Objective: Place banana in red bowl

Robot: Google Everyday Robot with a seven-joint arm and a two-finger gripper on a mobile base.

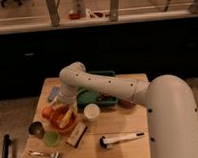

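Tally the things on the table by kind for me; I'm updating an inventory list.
The gripper is down over the red bowl.
Bowls: 1, the red bowl
Cups: 3, white cup, light-green cup, metal cup
Bins: 1, green bin
Fruit: 2, banana, orange fruit
Utensils: 2, fork, brush
Total of these: 9
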